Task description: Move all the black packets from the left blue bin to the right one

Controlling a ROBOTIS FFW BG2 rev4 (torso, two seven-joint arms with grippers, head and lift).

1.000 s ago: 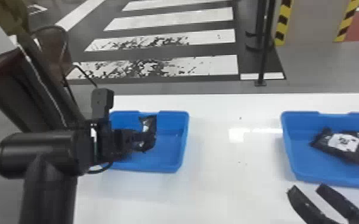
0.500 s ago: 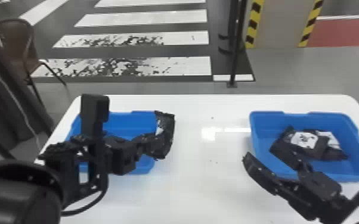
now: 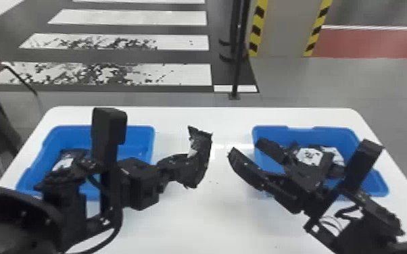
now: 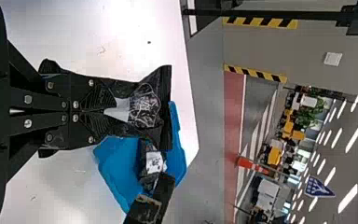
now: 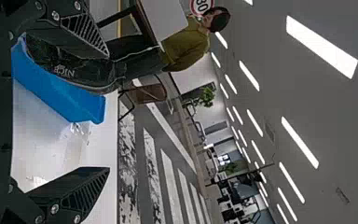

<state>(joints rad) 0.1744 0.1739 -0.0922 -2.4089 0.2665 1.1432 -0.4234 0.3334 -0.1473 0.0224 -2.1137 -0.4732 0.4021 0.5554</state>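
While the left gripper (image 3: 175, 165) is positioned between the left blue bin (image 3: 138, 138) and the right blue bin (image 3: 339, 135), its jaws are closed on one end of a black packet (image 3: 201, 162); the remainder extends beyond the tips, above the white surface (image 3: 213, 216). The right gripper (image 3: 248, 147) is beside the held packet, jaws wide apart and empty. Labelled packets (image 3: 309, 156) lie in the right bin; another packet (image 3: 65, 162) lies in the left.

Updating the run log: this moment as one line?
left gripper: black packet held above table | right gripper: open near right bin | left bin: another packet inside
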